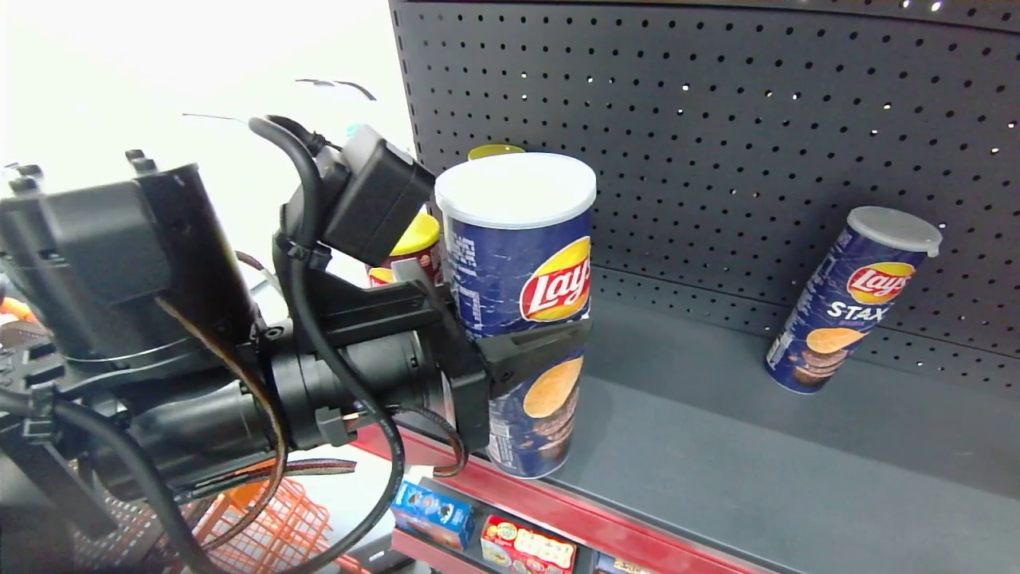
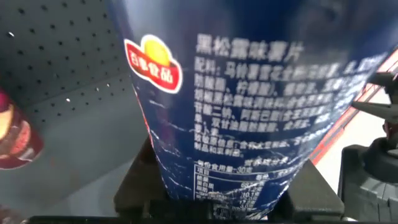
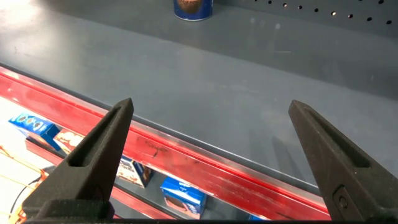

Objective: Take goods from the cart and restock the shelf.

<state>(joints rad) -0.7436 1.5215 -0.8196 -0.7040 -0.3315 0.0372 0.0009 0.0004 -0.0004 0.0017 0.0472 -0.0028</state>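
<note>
My left gripper [image 1: 510, 339] is shut on a tall blue chip can [image 1: 522, 303] with a white lid, upright over the front left of the grey shelf [image 1: 717, 446]. Up close in the left wrist view, the blue chip can [image 2: 236, 106] shows its printed side. A second blue chip can [image 1: 845, 299] stands at the back of the shelf, just in front of the pegboard, and its base [image 3: 193, 9] appears in the right wrist view. My right gripper [image 3: 214, 155] hangs open over the shelf's red front edge [image 3: 186, 155] with nothing between its fingers.
Dark red cans with yellow lids [image 1: 414, 247] stand behind the held can; one [image 2: 15, 134] shows beside it. A perforated dark back panel [image 1: 757, 143] closes the shelf. Small boxes [image 1: 478, 530] lie on the lower shelf. An orange basket [image 1: 271, 526] sits at lower left.
</note>
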